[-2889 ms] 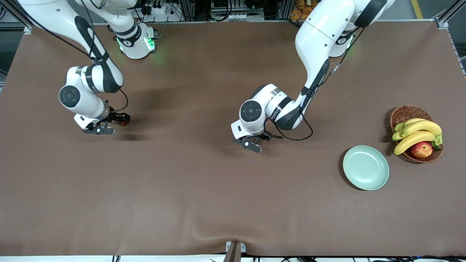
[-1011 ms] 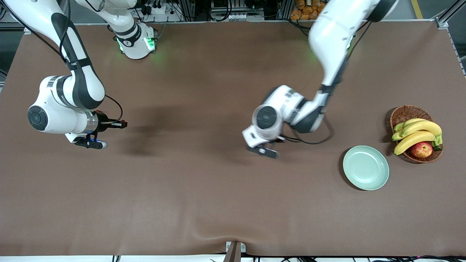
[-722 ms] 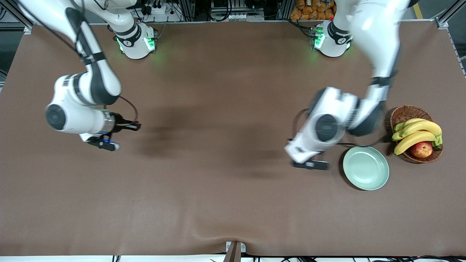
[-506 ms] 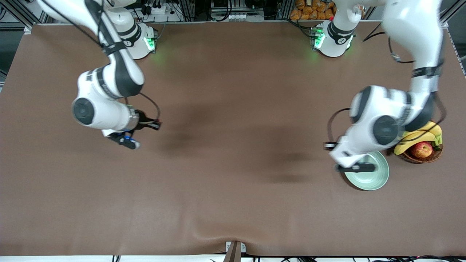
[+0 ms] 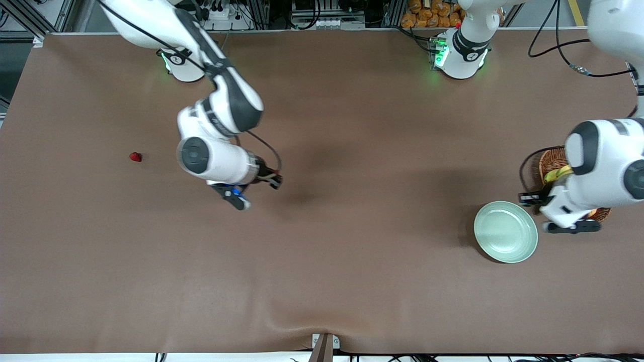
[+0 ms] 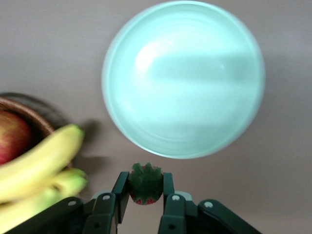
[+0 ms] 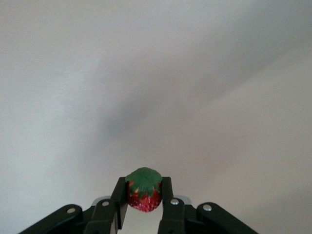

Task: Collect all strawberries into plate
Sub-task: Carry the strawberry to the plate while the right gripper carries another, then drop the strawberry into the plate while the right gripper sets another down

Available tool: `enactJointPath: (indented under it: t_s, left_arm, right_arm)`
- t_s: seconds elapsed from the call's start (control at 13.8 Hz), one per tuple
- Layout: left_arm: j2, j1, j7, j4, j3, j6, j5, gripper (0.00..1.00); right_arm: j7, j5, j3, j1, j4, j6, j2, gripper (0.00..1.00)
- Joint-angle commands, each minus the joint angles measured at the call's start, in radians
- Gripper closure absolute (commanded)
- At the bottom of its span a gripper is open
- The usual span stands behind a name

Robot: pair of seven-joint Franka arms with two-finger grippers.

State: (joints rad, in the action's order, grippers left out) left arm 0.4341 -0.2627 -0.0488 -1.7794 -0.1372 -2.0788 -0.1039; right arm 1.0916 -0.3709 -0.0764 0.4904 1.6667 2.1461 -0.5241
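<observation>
Left wrist view: the left pincer (image 6: 145,195) grips a strawberry (image 6: 145,183) between plate (image 6: 183,80) and basket (image 5: 551,161), at the plate's six o'clock; releasing here would likely miss. The right pincer (image 7: 144,200) clamps a second strawberry (image 7: 144,189) mid-surface; a third strawberry (image 5: 135,157) lies toward the right arm's end.

Your left gripper (image 6: 145,207) has swung from over the middle of the table toward its own end, crossed over the plate (image 5: 505,232), and now hangs over the bare table between the plate and the basket (image 5: 551,161), its arm covering most of the fruit you could see before; its fingers pinch a strawberry (image 6: 145,183). Your right gripper (image 7: 144,208) has travelled from its end of the table toward the middle, with a second strawberry (image 7: 144,189) clamped in it. A third strawberry (image 5: 135,157), hidden under that arm earlier, now lies uncovered on the table.
</observation>
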Motion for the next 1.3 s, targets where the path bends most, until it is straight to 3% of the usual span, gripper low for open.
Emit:
enactJointPath:
  t_s: [0.0,0.14,0.43,0.87,0.94,1.01,1.08,1.16,1.23]
  left_arm:
    - [0.076,-0.043,-0.063,0.027,-0.012,-0.113,0.009,1.0]
    - [0.135,-0.02,-0.057,0.101,-0.012,-0.121,0.013,1.0]
    - [0.219,0.031,-0.048,0.152,-0.01,-0.126,-0.011,1.0]
    - [0.245,0.048,-0.059,0.14,-0.002,-0.119,-0.088,1.0]
    - [0.242,0.048,-0.051,0.14,-0.004,-0.115,-0.088,0.84]
    - [0.241,0.049,-0.046,0.137,-0.004,-0.113,-0.088,0.12]
    - [0.241,0.052,-0.048,0.136,-0.002,-0.113,-0.088,0.0]
    - [0.235,0.049,-0.048,0.136,-0.004,-0.113,-0.089,0.0]
    - [0.22,0.049,-0.055,0.138,-0.004,-0.113,-0.089,0.0]
  right_arm:
    - [0.137,-0.033,0.013,0.08,-0.102,0.095,-0.117,1.0]
    - [0.201,-0.052,0.013,0.123,-0.129,0.18,-0.158,1.0]
    - [0.362,-0.06,0.015,0.22,-0.226,0.314,-0.267,1.0]
    - [0.442,-0.059,0.015,0.303,-0.283,0.469,-0.378,1.0]
    - [0.448,-0.06,0.015,0.307,-0.288,0.472,-0.388,0.99]
    - [0.465,-0.059,0.015,0.316,-0.303,0.472,-0.398,0.9]
    - [0.484,-0.059,0.015,0.318,-0.309,0.472,-0.398,0.51]
    - [0.494,-0.059,0.017,0.315,-0.311,0.472,-0.396,0.16]
    - [0.495,-0.059,0.018,0.309,-0.312,0.466,-0.395,0.01]
